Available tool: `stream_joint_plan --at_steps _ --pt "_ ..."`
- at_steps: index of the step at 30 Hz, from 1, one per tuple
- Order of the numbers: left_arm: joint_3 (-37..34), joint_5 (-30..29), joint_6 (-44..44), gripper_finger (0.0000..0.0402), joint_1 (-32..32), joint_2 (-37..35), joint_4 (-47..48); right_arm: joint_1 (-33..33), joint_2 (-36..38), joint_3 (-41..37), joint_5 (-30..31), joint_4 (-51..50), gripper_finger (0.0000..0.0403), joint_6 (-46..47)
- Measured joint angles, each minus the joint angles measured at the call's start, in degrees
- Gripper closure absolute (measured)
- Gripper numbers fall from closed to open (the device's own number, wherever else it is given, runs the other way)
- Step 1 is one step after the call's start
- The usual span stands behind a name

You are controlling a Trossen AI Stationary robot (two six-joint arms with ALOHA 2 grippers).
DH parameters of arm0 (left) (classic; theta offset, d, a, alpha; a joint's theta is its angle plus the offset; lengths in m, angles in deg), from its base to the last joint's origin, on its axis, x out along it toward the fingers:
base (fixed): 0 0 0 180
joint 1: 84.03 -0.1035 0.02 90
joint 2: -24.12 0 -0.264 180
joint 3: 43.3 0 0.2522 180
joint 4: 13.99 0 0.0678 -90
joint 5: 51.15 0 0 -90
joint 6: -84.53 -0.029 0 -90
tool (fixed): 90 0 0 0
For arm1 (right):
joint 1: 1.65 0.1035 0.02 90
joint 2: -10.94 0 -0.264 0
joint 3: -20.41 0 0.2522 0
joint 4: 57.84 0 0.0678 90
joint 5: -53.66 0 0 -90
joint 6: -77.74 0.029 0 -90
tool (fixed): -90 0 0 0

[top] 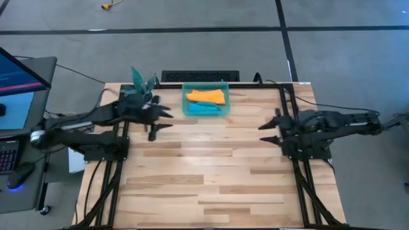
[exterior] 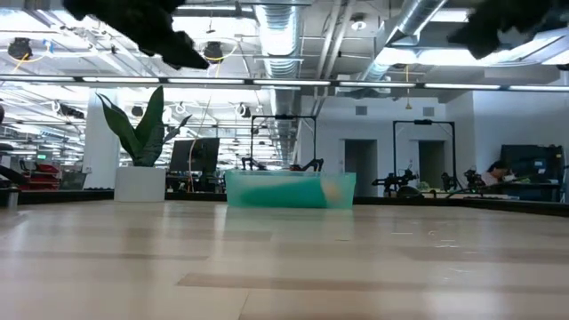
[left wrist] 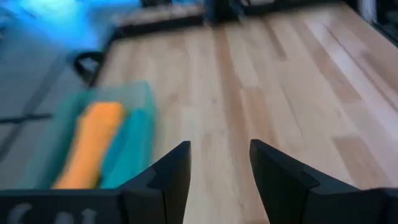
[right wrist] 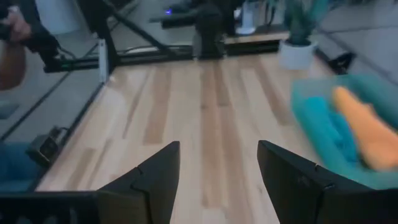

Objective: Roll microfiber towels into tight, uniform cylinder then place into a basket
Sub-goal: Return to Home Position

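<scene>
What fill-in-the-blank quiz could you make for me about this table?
1. The orange towel lies inside the ___.
2. The other towel, right beside it, is coloured ___.
3. The left gripper and the right gripper both stand ___, holding nothing.

Missing words: bin; teal; open.
</scene>
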Motion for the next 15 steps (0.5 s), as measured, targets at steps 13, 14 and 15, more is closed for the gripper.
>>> stream_joint_plan --at_steps 13,14,15 --pt "-31.19 -5.79 17.57 0.0244 -0.39 -45.85 -8.67 2.02 28.20 -25.24 6.46 23.23 0.0165 -5.18" --pt "-33.38 -5.86 18.91 0.0244 -0.46 -48.96 -10.35 2.00 27.74 -27.87 6.56 28.31 0.0165 -5.54" --pt "-35.77 -6.06 20.18 0.0244 -0.42 -51.81 -10.67 1.91 28.08 -30.87 6.57 31.90 0.0165 -6.12"
